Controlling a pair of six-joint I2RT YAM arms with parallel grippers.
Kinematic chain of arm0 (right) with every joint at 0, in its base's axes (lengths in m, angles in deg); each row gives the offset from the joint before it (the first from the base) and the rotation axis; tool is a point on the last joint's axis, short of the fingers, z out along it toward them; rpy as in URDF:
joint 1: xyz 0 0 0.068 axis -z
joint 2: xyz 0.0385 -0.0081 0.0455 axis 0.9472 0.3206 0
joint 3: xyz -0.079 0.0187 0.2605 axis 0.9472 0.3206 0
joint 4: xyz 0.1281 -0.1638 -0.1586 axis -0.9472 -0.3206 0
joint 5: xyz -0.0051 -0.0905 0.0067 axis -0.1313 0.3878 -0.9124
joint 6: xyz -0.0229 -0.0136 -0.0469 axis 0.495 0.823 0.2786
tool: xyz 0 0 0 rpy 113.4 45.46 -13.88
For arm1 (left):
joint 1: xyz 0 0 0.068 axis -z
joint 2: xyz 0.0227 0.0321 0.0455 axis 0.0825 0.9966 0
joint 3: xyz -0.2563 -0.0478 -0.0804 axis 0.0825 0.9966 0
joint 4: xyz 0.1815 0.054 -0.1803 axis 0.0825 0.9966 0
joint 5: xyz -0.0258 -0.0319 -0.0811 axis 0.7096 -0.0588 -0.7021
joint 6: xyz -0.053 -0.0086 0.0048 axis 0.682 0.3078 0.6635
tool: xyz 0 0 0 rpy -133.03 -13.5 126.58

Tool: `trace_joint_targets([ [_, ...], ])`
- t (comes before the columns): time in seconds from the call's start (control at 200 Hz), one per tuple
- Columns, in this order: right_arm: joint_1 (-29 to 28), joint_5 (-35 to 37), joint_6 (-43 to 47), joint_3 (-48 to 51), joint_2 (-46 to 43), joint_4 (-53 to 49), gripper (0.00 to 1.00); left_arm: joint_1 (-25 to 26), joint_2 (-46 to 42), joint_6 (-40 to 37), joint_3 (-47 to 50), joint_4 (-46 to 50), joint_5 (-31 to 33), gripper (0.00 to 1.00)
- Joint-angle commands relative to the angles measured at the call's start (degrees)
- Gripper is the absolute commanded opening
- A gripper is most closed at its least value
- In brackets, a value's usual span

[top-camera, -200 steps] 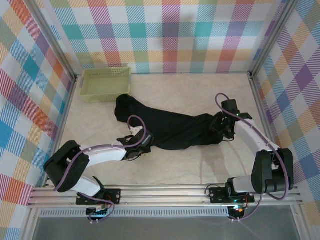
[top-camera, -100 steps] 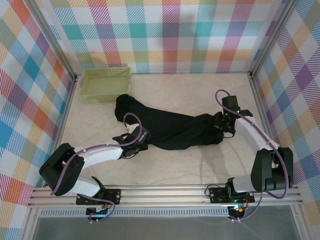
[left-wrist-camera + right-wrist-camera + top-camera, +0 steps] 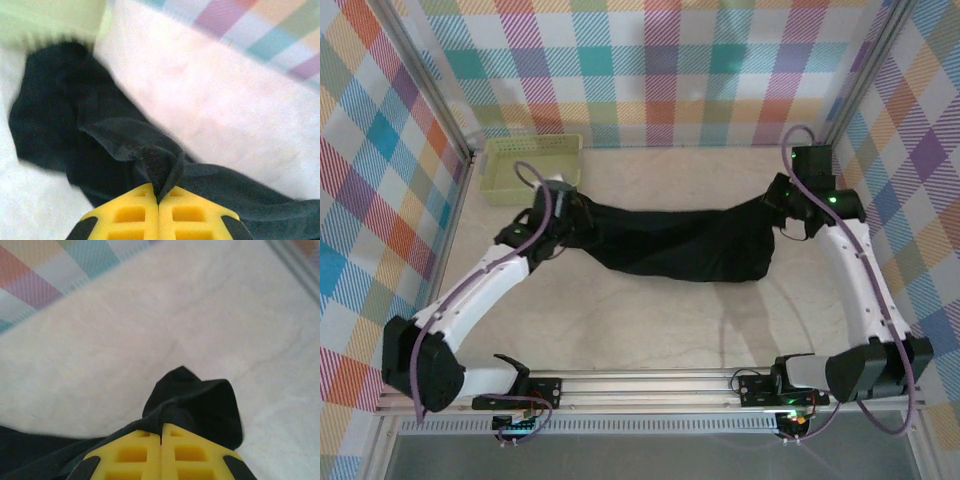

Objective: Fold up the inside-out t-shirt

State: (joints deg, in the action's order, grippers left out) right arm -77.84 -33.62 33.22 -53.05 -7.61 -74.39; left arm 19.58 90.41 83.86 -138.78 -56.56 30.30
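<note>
Left tool point(image 3: 159, 192) gripped one end of the inside-out t-shirt point(image 3: 680, 248) near the basket point(image 3: 525, 170). Right tool point(image 3: 161, 429) gripped the other end, cloth stretched between them over the bench point(image 3: 650, 320). I judged this the spreading step; the next move called for laying it flat and unbunched.

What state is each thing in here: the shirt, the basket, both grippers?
black t-shirt: pulled out lengthwise, held at both ends, rumpled, not yet folded.
basket: upright at the far left corner of the table, nothing seen inside.
left gripper: shut on the shirt's end near the basket.
right gripper: shut on the shirt's other end.
</note>
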Motion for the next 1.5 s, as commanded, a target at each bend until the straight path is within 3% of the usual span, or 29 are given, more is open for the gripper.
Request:
trace_joint_targets([
  [0.0, 0.4, 0.5, 3.0, -1.9, -4.2, -4.5, 0.00, -5.6, -3.2, -2.4, -0.2, 4.0, -1.7, 0.00],
  [0.18, -2.1, -5.1, 4.6, 8.7, -11.4, -5.1, 0.00, -13.7, -1.3, -0.5, 6.0, 7.3, -4.7, 0.00],
  [0.45, -8.9, -4.2, 0.3, 26.7, -15.5, -8.9, 0.00, -16.8, 5.4, -1.4, 9.7, 5.3, -9.9, 0.00],
  [0.58, -9.9, -10.4, -3.0, 30.9, -16.4, -6.7, 0.00, -16.9, 9.2, -2.3, 6.7, 6.9, -11.6, 0.00],
  [0.66, -14.8, -12.2, -8.4, 34.3, -15.9, -5.8, 0.00, -16.9, 9.5, -1.7, 7.0, 7.8, -9.8, 0.00],
  [0.765, -25.0, -9.2, -16.3, 37.9, -12.5, -6.0, 0.00, -16.9, 9.3, -1.0, 8.7, 7.5, -8.9, 0.00],
  [0.83, -28.5, -8.3, -20.1, 39.5, -10.2, -5.8, 0.00, -16.8, 8.7, -0.4, 10.4, 6.9, -8.7, 0.00],
  [0.865, -29.2, -8.0, -20.9, 40.0, -9.6, -5.6, 0.10, -16.9, 8.1, -0.2, 11.2, 6.6, -8.3, 0.00],
  [0.935, -29.1, -5.6, -21.2, 39.4, -10.2, -5.9, 0.38, -16.9, 6.9, -0.1, 12.9, 5.9, -7.8, 0.00],
  [1.04, -28.8, 1.9, -18.2, 33.8, -12.2, -7.7, 0.59, -16.9, 6.1, -0.6, 14.4, 6.0, -7.6, 0.00],
  [1.125, -24.6, 4.2, -14.0, 29.1, -11.0, -6.5, 0.60, -16.9, 5.7, -0.7, 15.5, 5.4, -7.9, 0.00],
  [1.255, -14.5, -3.3, -7.4, 25.9, -4.4, 2.3, 0.60, -16.9, 4.8, -0.7, 16.6, 5.1, -8.2, 0.00],
  [1.36, -10.2, -5.0, -5.8, 22.5, 4.0, 5.3, 0.59, -16.9, 4.3, -1.0, 16.7, 5.4, -8.3, 0.00],
  [1.425, -8.7, -7.4, -4.7, 21.5, 7.6, 8.0, 0.52, -16.9, 4.1, -1.0, 16.9, 5.4, -8.5, 0.00],
  [1.495, -8.1, -7.1, -3.9, 20.0, 10.8, 8.7, 0.51, -16.9, 4.0, -1.0, 17.0, 5.2, -8.8, 0.00],
])
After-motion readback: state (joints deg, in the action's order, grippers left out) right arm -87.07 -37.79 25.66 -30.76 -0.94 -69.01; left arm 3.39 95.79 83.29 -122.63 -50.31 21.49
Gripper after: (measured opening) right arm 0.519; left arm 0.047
